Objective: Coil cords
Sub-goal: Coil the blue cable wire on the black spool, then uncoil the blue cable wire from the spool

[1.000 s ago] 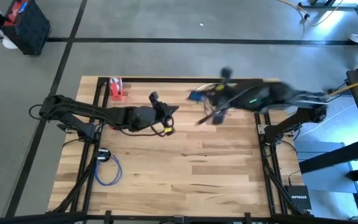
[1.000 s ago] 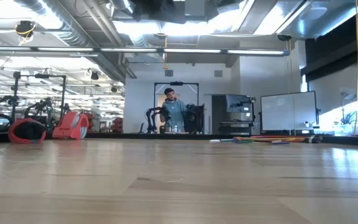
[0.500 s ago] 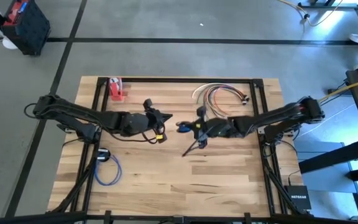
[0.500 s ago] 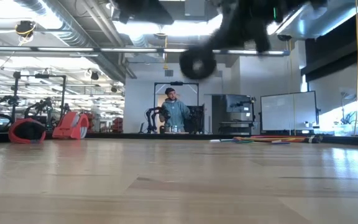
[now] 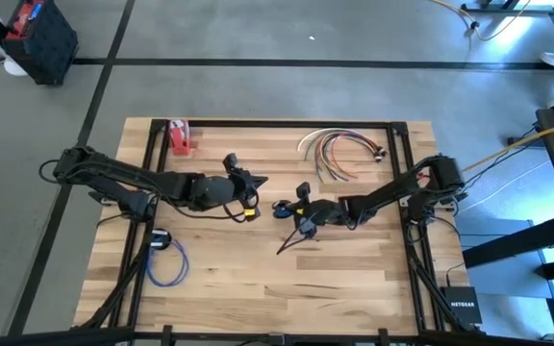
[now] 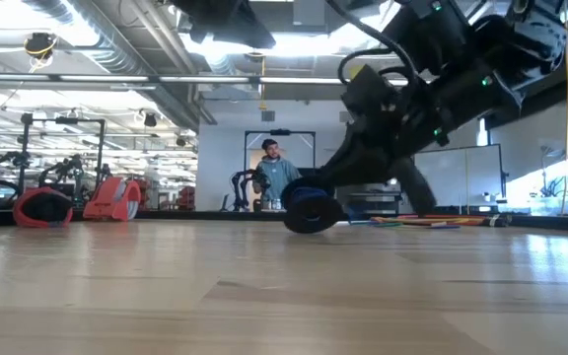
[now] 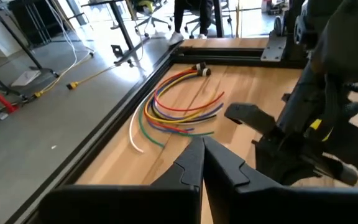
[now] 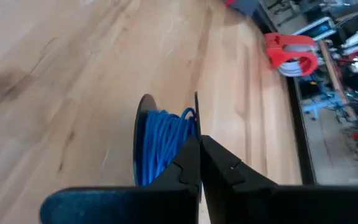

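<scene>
Right gripper point(image 5: 284, 207) is reaching low over the middle of the wooden table point(image 5: 335, 279), its fingers point(image 8: 191, 163) pressed together around the thin rim of a dark spool point(image 6: 310, 210) wound with blue cord. In the low view that spool is sitting right at the tabletop under the right arm. Left gripper point(image 5: 258, 181) is hovering well above the height of the spool, on the side toward the red tape dispenser point(image 5: 179, 137), with its jaws fully closed and nothing between them. A fan of loose cords point(image 5: 339, 149), red, orange, yellow, green and white, is lying well apart from the spool, near the table's far edge on the right arm's side. Another blue cord point(image 5: 166, 264) is lying in a loose loop near the table's left edge, well away from the spool, next to a small black disc point(image 5: 160, 237). A person point(image 6: 274, 177) is standing in the room beyond the table.
</scene>
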Robot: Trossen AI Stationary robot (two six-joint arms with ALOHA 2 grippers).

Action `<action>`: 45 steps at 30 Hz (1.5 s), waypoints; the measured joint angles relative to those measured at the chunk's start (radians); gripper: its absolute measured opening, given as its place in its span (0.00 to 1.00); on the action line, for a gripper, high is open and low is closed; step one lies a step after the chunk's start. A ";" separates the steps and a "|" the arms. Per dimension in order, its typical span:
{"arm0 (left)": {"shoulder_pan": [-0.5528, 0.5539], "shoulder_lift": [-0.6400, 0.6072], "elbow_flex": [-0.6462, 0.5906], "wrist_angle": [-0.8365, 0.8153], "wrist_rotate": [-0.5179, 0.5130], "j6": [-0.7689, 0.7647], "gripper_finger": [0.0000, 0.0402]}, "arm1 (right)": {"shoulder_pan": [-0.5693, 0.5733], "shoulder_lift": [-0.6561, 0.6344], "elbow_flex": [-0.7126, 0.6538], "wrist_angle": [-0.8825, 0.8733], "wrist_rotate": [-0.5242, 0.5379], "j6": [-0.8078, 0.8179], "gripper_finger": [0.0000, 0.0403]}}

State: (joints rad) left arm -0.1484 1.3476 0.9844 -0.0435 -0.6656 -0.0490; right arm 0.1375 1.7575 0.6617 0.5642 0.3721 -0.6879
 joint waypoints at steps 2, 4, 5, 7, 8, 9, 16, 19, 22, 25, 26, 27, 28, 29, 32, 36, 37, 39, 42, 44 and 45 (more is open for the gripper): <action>0.000 0.002 0.000 0.004 0.000 0.000 0.00 | 0.000 0.031 0.001 0.050 0.001 0.006 0.01; 0.001 0.003 0.000 0.006 0.000 0.003 0.00 | 0.000 0.051 0.002 0.070 0.008 0.050 0.01; 0.001 0.003 0.000 0.006 0.000 0.003 0.00 | 0.000 0.055 0.002 0.075 0.010 0.075 0.02; 0.001 0.003 0.000 0.007 0.000 0.003 0.00 | 0.001 0.056 0.002 0.080 0.010 0.098 0.03; 0.001 0.003 0.000 0.007 0.000 0.003 0.00 | 0.000 0.056 0.002 0.080 0.010 0.111 0.05; 0.001 0.003 0.000 0.007 0.000 0.003 0.00 | 0.000 0.058 0.002 0.079 0.013 0.122 0.07; 0.003 0.003 0.000 0.007 0.000 -0.001 0.00 | 0.007 0.062 -0.002 0.058 0.013 0.126 0.25; 0.003 0.003 0.000 0.004 0.000 -0.005 0.00 | 0.048 0.027 -0.003 0.039 0.092 0.086 0.31; 0.003 0.003 0.000 0.001 0.000 -0.008 0.00 | 0.112 -0.044 -0.002 -0.004 0.222 0.035 0.35; 0.002 0.003 0.000 0.001 0.023 -0.022 0.00 | 0.167 -0.141 -0.002 -0.128 0.311 0.032 0.36; 0.002 0.003 0.000 0.000 0.031 -0.026 0.00 | 0.176 -0.177 -0.002 -0.191 0.317 0.054 0.36; 0.002 0.005 0.000 0.001 0.037 -0.030 0.00 | 0.183 -0.215 -0.002 -0.261 0.317 0.091 0.36; 0.002 0.012 0.000 0.007 0.042 -0.031 0.00 | 0.184 -0.249 -0.002 -0.337 0.308 0.151 0.36; 0.002 0.018 0.000 0.012 0.050 -0.030 0.00 | 0.182 -0.279 -0.002 -0.411 0.282 0.218 0.36; 0.014 0.051 0.000 0.052 0.104 -0.017 0.00 | 0.162 -0.351 -0.023 -0.552 0.158 0.393 0.36; 0.070 0.106 0.018 0.112 0.257 -0.006 0.00 | 0.116 -0.394 -0.158 -0.381 0.054 0.425 0.36; 0.083 0.125 0.032 0.099 0.272 -0.020 0.00 | 0.098 -0.395 -0.200 -0.302 0.054 0.417 0.36; 0.105 0.166 0.067 0.036 0.283 -0.032 0.00 | 0.054 -0.396 -0.275 -0.138 0.053 0.397 0.36; 0.131 0.245 0.129 -0.069 0.292 -0.048 0.00 | -0.020 -0.397 -0.362 0.066 0.001 0.398 0.36; 0.144 0.297 0.172 -0.110 0.336 -0.049 0.00 | -0.060 -0.397 -0.396 0.138 -0.052 0.420 0.36; 0.150 0.325 0.194 -0.122 0.372 -0.049 0.00 | -0.078 -0.397 -0.404 0.154 -0.078 0.428 0.36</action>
State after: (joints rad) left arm 0.0020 1.6727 1.1782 -0.1650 -0.2939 -0.0976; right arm 0.0599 1.3605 0.2577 0.7187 0.2944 -0.2598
